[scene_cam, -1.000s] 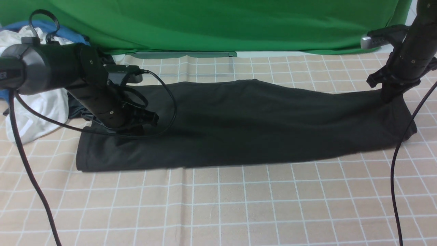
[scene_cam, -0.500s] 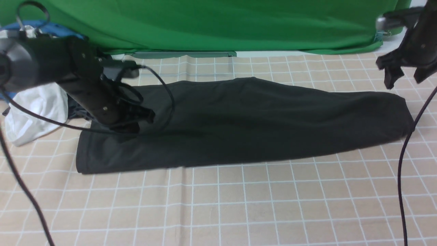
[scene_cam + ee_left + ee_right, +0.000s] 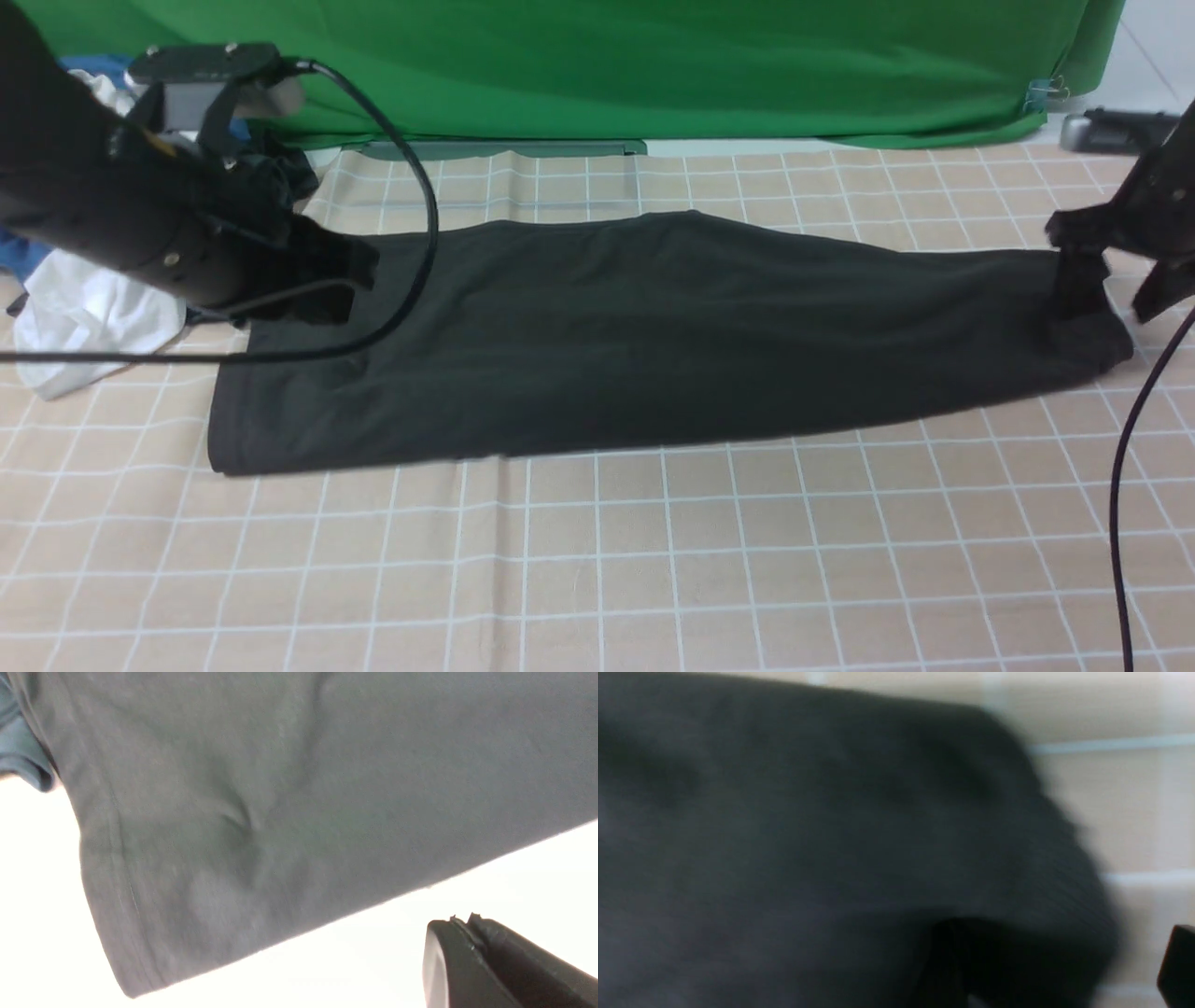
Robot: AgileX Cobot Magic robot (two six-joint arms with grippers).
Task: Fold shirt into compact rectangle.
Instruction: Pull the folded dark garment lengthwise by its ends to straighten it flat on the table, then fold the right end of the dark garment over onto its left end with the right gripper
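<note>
Nearest the camera it's all checked cloth [image 3: 597,579], running right up to the shirt's near edge. The shirt [image 3: 653,345] lies flat on that cloth as one long dark band going left to right, folded lengthwise. Its left end is squared off, and its right end is narrower and sits a bit farther back.

The left gripper [image 3: 322,289] hangs over the shirt's far left corner. In the left wrist view its fingers [image 3: 444,961] are pressed together with nothing between them, and they sit off the shirt's edge. The fabric by that corner has a small pucker in it. A cable [image 3: 428,233] from that arm loops across the shirt's left part.

The right gripper [image 3: 1116,289] is at the shirt's right end with its fingers [image 3: 1078,285] spread wide. One is over the shirt's end and the other is just past the shirt's edge, over the cloth. I can't tell if it's actually touching the fabric, since the right wrist view is blurry.

Just left of the shirt there's a crumpled white garment [image 3: 84,317]. A bit of teal fabric [image 3: 21,760] peeks out by the shirt's left corner. Behind the shirt, at the far end of the cloth, hangs a green backdrop [image 3: 597,75].
</note>
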